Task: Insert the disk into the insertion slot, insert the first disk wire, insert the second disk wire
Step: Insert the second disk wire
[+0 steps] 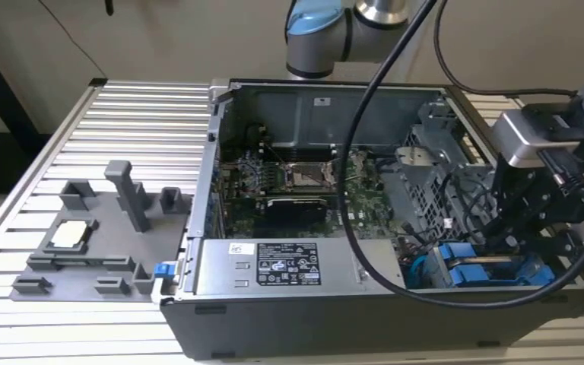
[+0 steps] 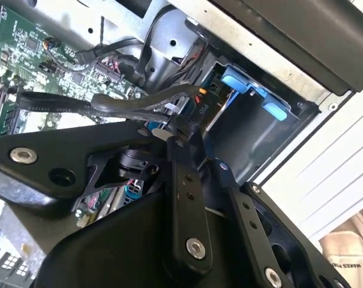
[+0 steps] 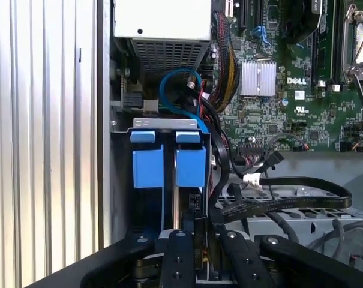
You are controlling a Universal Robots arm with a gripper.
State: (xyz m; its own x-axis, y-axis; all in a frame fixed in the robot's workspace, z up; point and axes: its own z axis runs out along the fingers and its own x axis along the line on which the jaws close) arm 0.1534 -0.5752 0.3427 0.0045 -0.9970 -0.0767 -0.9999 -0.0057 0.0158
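The disk sits upright in the insertion slot, its blue carrier tabs showing at the bay's mouth; in the exterior view the disk is at the case's corner on that view's right. My gripper reaches down at the disk's back end, shut on a black wire connector with an orange tag. In the first wrist view the gripper holds that connector just beside the blue carrier. The exterior view shows the gripper low inside the case above the bay.
The open computer case lies on a slatted table. A motherboard, power supply and perforated metal cage surround the bay. Loose black cables cross near the fingers. A grey fixture tray stands on the exterior view's left.
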